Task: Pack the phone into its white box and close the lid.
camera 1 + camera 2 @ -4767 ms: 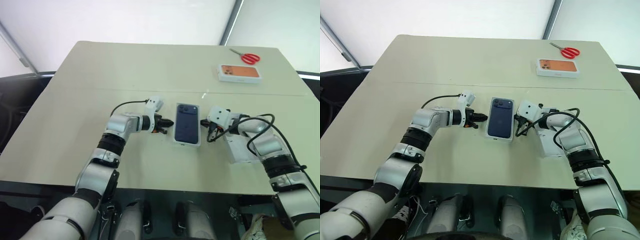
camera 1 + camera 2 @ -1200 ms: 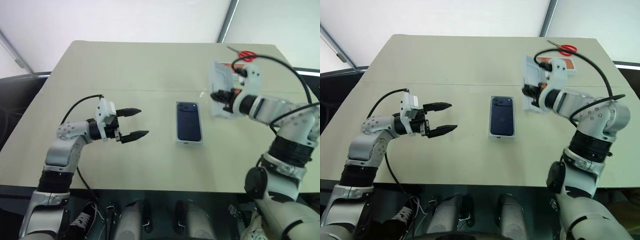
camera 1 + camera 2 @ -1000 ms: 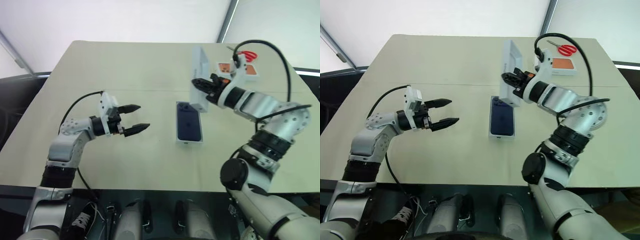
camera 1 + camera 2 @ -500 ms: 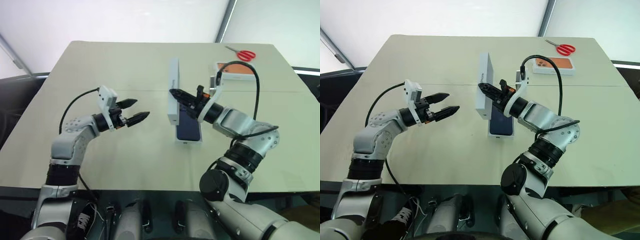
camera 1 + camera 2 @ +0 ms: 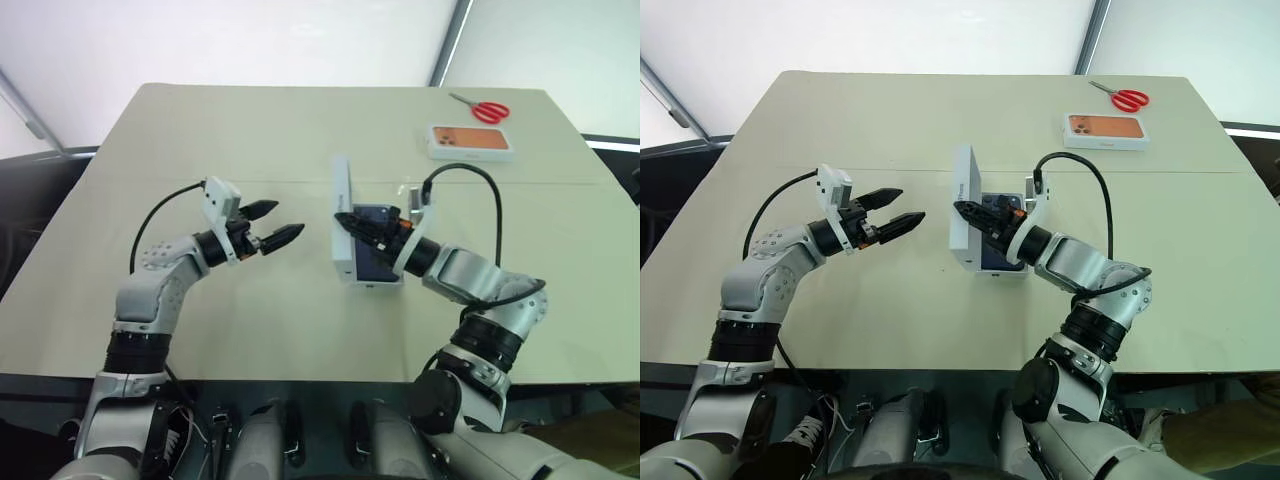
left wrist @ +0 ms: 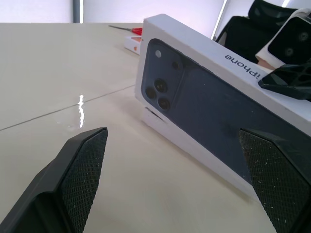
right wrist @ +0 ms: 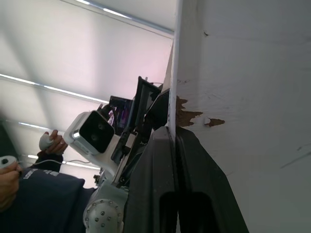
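Lid held on edge over the boxed phone, mid-table.

The right gripper (image 5: pixel 345 220) is pinched tight on one wall of the lid (image 5: pixel 342 226), which stands tilted on its long edge against the white box (image 5: pixel 372 285) where the phone (image 5: pixel 374 255) lies; the left gripper (image 5: pixel 284 224) hangs spread wide and empty just beside it, towards the table's (image 5: pixel 250 130) left edge. An orange-pictured box (image 5: pixel 471 142) and red scissors (image 5: pixel 482 108) lie near the far right corner.

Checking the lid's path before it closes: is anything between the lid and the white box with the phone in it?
Nothing visible. The right gripper holds the lid on edge along the white box, where the phone lies uncovered.
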Controlling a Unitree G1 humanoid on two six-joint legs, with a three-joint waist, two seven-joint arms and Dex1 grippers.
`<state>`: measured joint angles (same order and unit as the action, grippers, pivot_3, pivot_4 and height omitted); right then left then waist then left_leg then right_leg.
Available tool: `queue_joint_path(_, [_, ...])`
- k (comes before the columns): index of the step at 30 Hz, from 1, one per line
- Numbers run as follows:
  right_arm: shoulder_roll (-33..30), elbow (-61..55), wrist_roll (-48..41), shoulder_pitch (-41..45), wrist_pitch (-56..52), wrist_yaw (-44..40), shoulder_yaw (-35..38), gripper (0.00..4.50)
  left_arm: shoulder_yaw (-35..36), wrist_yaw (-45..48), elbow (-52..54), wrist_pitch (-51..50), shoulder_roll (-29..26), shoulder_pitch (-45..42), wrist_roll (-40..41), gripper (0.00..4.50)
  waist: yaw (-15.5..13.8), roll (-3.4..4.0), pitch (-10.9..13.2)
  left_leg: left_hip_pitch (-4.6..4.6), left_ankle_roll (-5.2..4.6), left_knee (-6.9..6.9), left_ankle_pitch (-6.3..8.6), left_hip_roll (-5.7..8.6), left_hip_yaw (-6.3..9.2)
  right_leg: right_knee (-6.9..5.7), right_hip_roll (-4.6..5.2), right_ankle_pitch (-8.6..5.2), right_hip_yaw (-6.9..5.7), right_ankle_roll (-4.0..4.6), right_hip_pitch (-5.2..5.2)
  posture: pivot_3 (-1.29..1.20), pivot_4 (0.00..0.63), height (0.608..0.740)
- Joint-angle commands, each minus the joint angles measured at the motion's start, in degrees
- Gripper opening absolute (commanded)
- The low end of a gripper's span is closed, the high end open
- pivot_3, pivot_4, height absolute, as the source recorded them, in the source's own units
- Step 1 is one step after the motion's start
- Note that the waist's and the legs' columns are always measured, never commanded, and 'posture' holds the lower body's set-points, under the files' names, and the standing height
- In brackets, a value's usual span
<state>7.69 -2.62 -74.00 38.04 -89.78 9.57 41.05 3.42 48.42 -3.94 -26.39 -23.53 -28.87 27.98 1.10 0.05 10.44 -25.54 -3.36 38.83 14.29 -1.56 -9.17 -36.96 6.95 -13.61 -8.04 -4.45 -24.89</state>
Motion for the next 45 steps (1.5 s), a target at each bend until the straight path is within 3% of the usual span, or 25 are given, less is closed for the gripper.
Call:
queue_joint_path(1, [3.1, 0.9, -2.1, -3.2, 3.9, 2.9, -2.8, 0.04, -0.7, -0.2, -0.2, 1.8, 0.8, -0.7, -0.8, 4.50, -0.1, 0.00, 0.0, 0.00, 0.00, 0.00, 0.00, 0.00, 0.00, 0.00, 0.00, 0.00, 0.00, 0.00, 0.00, 0.00, 0.150, 0.738])
queue_joint_path(5, [2.6, 1.6, -8.1, -3.8, 7.8, 6.1, -6.8, 0.04, -0.9, -0.1, -1.0, 2.4, 1.4, -1.1, -1.4, 4.50, 0.0, 0.00, 0.0, -0.01, 0.00, 0.00, 0.00, 0.00, 0.00, 0.01, 0.01, 0.00, 0.00, 0.00, 0.00, 0.00, 0.150, 0.738])
queue_joint_path(8, [2.0, 1.6, -11.8, -4.7, 11.4, 8.2, -10.0, 0.00, -0.5, -0.2, -1.6, 1.3, 2.3, -1.3, -0.5, 3.65, 0.0, 0.00, 0.0, -0.01, 0.00, -0.01, 0.00, -0.01, 0.00, 0.01, -0.01, 0.00, 0.01, 0.00, -0.01, 0.00, 0.150, 0.738])
queue_joint_path(11, [1.0, 0.9, -16.3, -5.0, 15.2, 10.1, -13.3, 0.00, -0.4, -0.4, -1.0, 1.5, 2.7, -1.3, -0.6, 2.15, 0.0, 0.01, 0.0, -0.03, 0.00, -0.01, 0.00, -0.01, -0.01, 0.01, 0.00, 0.00, 0.01, 0.00, -0.02, 0.00, 0.150, 0.738])
queue_joint_path(17, [-4.0, 3.0, -17.7, -7.4, 19.9, 10.4, -17.4, 0.00, -0.1, -0.8, -0.5, 1.2, 2.3, 0.1, -0.7, 2.15, -0.1, 0.01, 0.0, -0.04, -0.01, -0.01, 0.00, -0.01, -0.01, 0.03, 0.00, 0.00, 0.01, 0.00, -0.03, 0.00, 0.150, 0.738])
queue_joint_path(20, [-6.3, 3.7, -17.7, -8.9, 21.4, 9.4, -19.1, 0.00, -0.4, -0.5, 0.1, -0.1, 2.7, 1.1, 0.3, 1.20, -0.1, 0.01, 0.0, -0.05, -0.03, -0.01, 0.01, 0.00, 0.00, 0.05, 0.01, 0.00, 0.01, 0.00, -0.02, 0.00, 0.150, 0.738])
queue_joint_path(22, [-7.4, 3.7, -17.8, -9.4, 22.6, 8.8, -20.0, 0.00, -0.9, -0.8, 0.2, -0.1, 3.2, 1.4, 0.1, 0.22, 0.0, 0.01, 0.0, -0.04, -0.03, -0.01, 0.01, -0.02, -0.01, 0.05, 0.00, 0.00, 0.02, 0.00, -0.02, 0.00, 0.150, 0.738])
queue_joint_path(23, [-8.0, 3.7, -17.6, -9.5, 23.2, 8.1, -20.3, 0.00, -1.4, -1.5, -0.2, 0.4, 3.8, 1.2, -0.7, 0.08, -0.1, 0.01, 0.0, -0.04, -0.03, -0.01, 0.01, -0.04, -0.01, 0.04, -0.02, 0.00, 0.02, 0.00, -0.02, 0.00, 0.150, 0.738])
queue_joint_path(31, [-12.4, 5.6, -16.0, -7.2, 27.8, 4.6, -21.3, 0.00, -4.5, -4.8, -4.1, 3.0, 10.9, -2.5, -3.6, 0.08, -0.5, 0.00, 0.0, -0.05, -0.32, 0.02, 0.18, -0.01, 0.01, 0.06, 0.00, 0.00, 0.01, -0.01, 0.00, 0.00, 0.150, 0.738])
queue_joint_path(35, [-12.4, 6.2, -21.0, -7.6, 28.9, 5.7, -21.1, 0.00, -5.0, -5.0, -6.5, 3.4, 13.0, -4.3, -4.0, 0.08, -0.3, 0.00, 0.0, -0.06, -0.36, 0.01, 0.20, -0.04, 0.00, 0.09, -0.02, 0.00, 0.01, -0.01, -0.01, 0.00, 0.150, 0.738])
queue_joint_path(38, [-14.9, 4.4, -19.0, -8.2, 28.0, 4.8, -22.8, 0.89, -5.3, -4.5, -7.2, 3.4, 13.2, -4.4, -4.3, 0.00, -0.2, 0.01, 0.0, -0.06, -0.36, 0.01, 0.19, -0.07, 0.00, 0.09, -0.05, 0.00, 0.01, -0.01, -0.01, 0.00, 0.150, 0.738])
queue_joint_path(45, [-25.7, 3.8, -14.8, -7.2, 26.8, -3.3, -22.9, 4.37, -5.6, -4.0, -8.6, 4.7, 13.8, -4.8, -5.1, 0.00, -0.5, 0.01, 0.0, -0.10, -0.44, 0.07, 0.24, -0.02, 0.00, 0.11, 0.01, 0.00, 0.00, -0.01, 0.00, 0.00, 0.150, 0.738])
